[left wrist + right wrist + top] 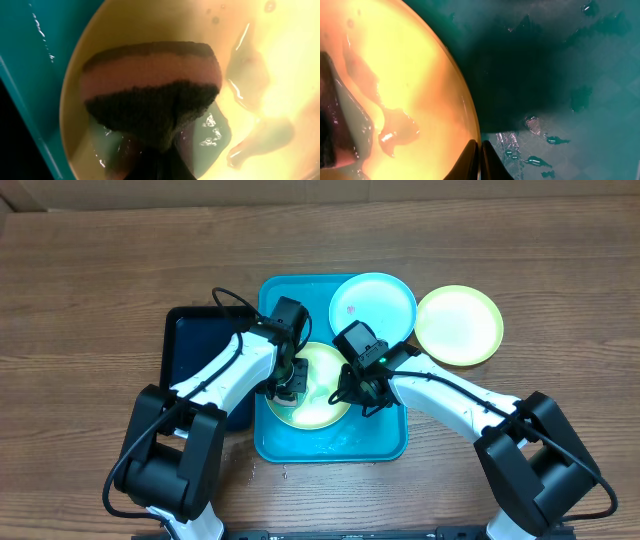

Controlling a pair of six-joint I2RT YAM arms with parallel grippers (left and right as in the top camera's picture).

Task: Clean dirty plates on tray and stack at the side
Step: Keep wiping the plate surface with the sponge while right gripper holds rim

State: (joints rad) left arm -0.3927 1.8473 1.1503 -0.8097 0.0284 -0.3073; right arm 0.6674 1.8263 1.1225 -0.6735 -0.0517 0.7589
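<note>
Mid-frame, the left fingers [287, 388] clamp a sponge [150, 95] onto the yellow-green plate [322, 408]. The right fingers [470, 162], together, pinch its right-hand rim, apparently steadying it in the tray [385, 442].

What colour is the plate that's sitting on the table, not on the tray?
Pale yellow-green. The plate shows best in the overhead view.

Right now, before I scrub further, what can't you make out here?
- Fingertips of the left gripper: the sponge hides them in the left wrist view; the arm does overhead.
- Whether the right gripper pinches the rim of the plate under the sponge: bottom edge cuts it off, right wrist view.
- Specks on that plate: glare in wrist views, arms overhead.
- Contents of the black tray: too dark, overhead.
</note>
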